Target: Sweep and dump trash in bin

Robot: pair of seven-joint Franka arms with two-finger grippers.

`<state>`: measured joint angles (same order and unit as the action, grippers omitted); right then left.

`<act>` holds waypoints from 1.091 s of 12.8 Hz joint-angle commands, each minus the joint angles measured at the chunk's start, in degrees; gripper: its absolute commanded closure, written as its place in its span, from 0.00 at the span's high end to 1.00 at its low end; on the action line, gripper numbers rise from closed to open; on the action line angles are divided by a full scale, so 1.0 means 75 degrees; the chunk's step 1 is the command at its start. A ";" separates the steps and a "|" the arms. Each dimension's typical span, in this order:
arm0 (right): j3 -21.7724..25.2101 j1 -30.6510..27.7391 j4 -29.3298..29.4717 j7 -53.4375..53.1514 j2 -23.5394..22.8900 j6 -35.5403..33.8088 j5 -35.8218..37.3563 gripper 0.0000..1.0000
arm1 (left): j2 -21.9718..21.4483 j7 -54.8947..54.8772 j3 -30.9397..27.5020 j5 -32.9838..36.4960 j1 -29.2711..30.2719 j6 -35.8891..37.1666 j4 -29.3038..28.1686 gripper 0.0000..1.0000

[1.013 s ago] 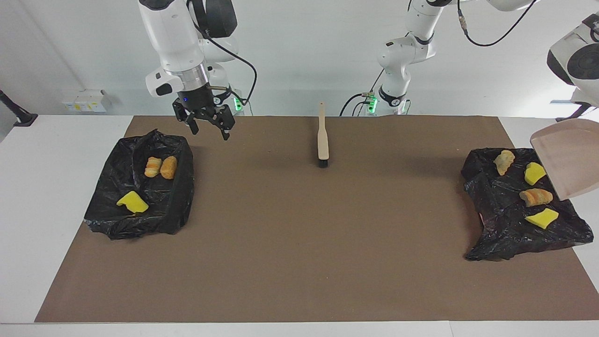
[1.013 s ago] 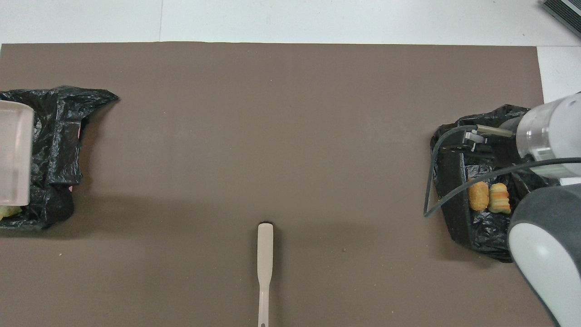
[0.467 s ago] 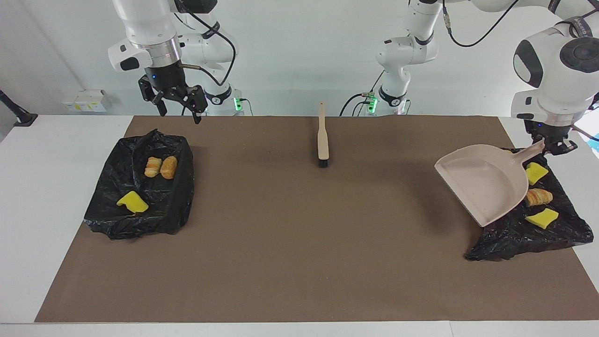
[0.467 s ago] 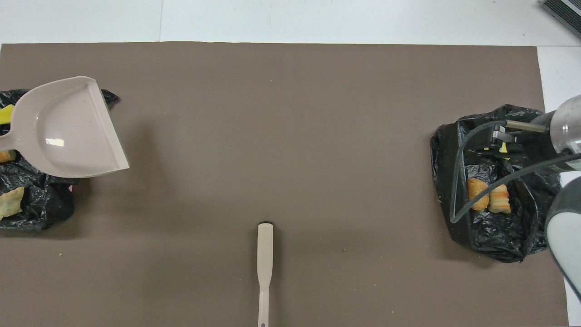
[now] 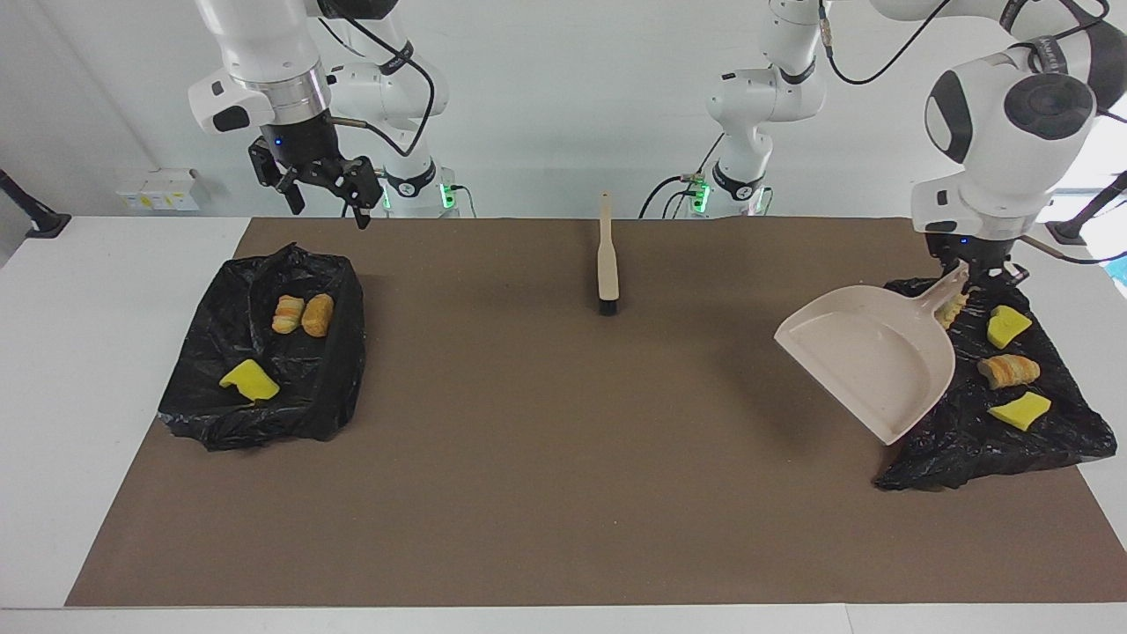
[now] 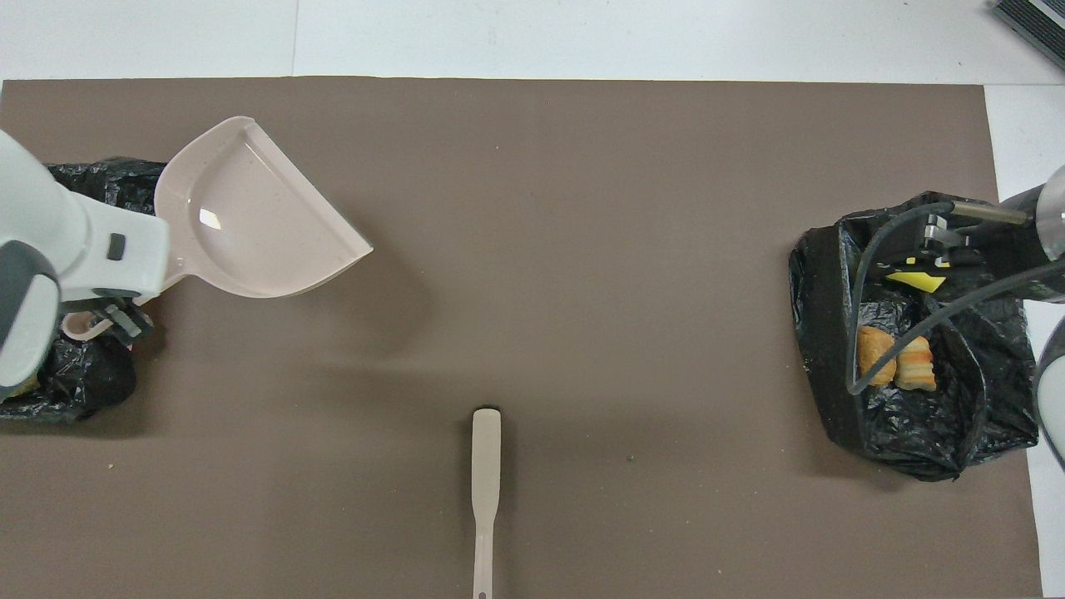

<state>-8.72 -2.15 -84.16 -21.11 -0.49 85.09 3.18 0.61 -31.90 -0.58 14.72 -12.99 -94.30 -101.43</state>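
Trash [image 5: 1008, 370] lies on black bags at both tabletop ends. My left pincer [image 5: 979, 275], over one bag [image 5: 968, 440], is clenched on the dustpan [image 5: 867, 357] handle. My right pincer [image 5: 321, 195], released, hangs above the other bag [image 5: 264, 414].

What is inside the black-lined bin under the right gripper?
The bin holds a yellow sponge piece and two bread-like lumps; folds of its liner may hide more.

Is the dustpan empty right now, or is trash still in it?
Empty: the dustpan, held by the left gripper, shows only a bare beige inside in both views.
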 commanded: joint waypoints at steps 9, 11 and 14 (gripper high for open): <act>0.0423 0.0180 -0.0110 0.0225 0.0147 -0.0224 -0.0119 1.00 | 0.0455 0.5446 -0.0156 -0.1846 -0.2204 -0.1252 -0.0257 0.00; 0.0587 0.0216 -0.0193 0.0237 0.0159 -0.0189 -0.0316 1.00 | 0.1041 0.6067 -0.0156 -0.1857 -0.2614 -0.1767 -0.0222 0.00; 0.0846 0.0274 -0.0344 0.0307 0.0252 -0.0200 -0.0424 1.00 | 0.1721 0.7076 -0.0145 -0.1857 -0.3165 -0.2633 -0.0315 0.00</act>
<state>-3.46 -0.62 -84.49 -20.88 -0.44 84.16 1.27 11.53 17.81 -0.51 1.48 -33.97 -110.38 -103.31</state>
